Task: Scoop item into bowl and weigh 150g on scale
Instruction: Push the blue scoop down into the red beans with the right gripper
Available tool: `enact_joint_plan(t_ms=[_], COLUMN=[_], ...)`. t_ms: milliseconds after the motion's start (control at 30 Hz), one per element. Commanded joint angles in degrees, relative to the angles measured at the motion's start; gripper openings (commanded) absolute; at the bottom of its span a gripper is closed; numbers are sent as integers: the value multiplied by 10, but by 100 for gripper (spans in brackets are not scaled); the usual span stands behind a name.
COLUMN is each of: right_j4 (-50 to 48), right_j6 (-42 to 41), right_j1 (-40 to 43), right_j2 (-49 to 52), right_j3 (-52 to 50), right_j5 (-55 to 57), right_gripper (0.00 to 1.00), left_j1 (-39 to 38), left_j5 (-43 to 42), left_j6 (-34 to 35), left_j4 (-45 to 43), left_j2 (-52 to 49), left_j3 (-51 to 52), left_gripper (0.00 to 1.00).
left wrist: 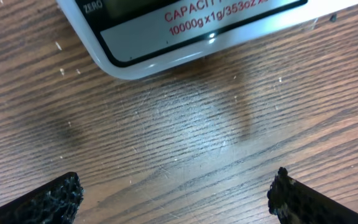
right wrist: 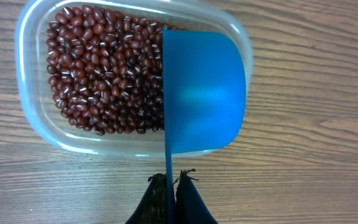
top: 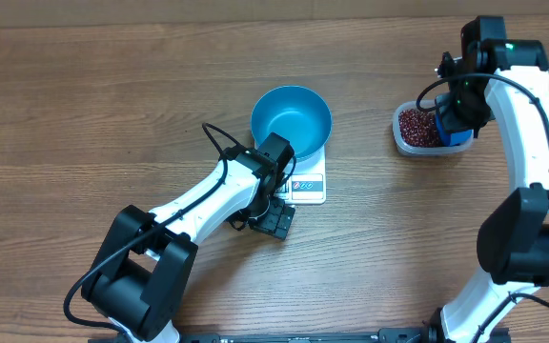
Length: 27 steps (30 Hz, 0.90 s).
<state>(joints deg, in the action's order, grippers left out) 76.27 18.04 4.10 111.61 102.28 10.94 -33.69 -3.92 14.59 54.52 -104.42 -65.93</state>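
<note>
The deep blue bowl [top: 291, 121] stands empty on the white scale [top: 309, 185] mid-table. My left gripper [top: 276, 221] hangs open just in front of the scale's panel edge [left wrist: 166, 37], nothing between its fingers [left wrist: 55, 199], only bare wood. The red-brown beans [right wrist: 104, 78] fill a clear plastic tub [top: 410, 143] at the right. My right gripper [right wrist: 172, 180] is shut on the thin handle of a small blue scoop [right wrist: 201, 93]. The scoop is turned on its side over the tub's right half, its back facing the camera. Overhead, the scoop [top: 454, 133] shows at the tub's right end.
Wood-grain tabletop [top: 84, 124] all round. The left arm [top: 198, 205] stretches from the front edge toward the scale. The right arm [top: 532, 171] runs along the right side of the table.
</note>
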Motion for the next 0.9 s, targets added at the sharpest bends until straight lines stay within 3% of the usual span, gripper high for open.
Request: enact_joint_plan(t_ms=[0,133,300,533,700,867], right_j4=[-2,5,3,-11,-46,-49], right_j6=[0,-7,-30,-76,-75,-73], right_j1=[-2,-3,-3,-3,-3,-3], right_j2=[20,39,45,45,45,45], right_j3=[0,0,0,-5,-64,-57], right_j5=[16,13,-75,-77,-77,-79], right_gripper=[4,4,4,4,4,4], left_j1=[0,0,0,0,0,0], left_j5=[-5,-3,-3,-2,-2,-1], left_j6=[-9,-9,-9,-9,-9,-9], left_j4=[3,3,3,5,5,5], left_j2=[-4,-4,-4,-4,-4,-4], left_j3=[-6,-6,-6,-6,-6,-6], left_gripper=[100,100,100,100,100,100])
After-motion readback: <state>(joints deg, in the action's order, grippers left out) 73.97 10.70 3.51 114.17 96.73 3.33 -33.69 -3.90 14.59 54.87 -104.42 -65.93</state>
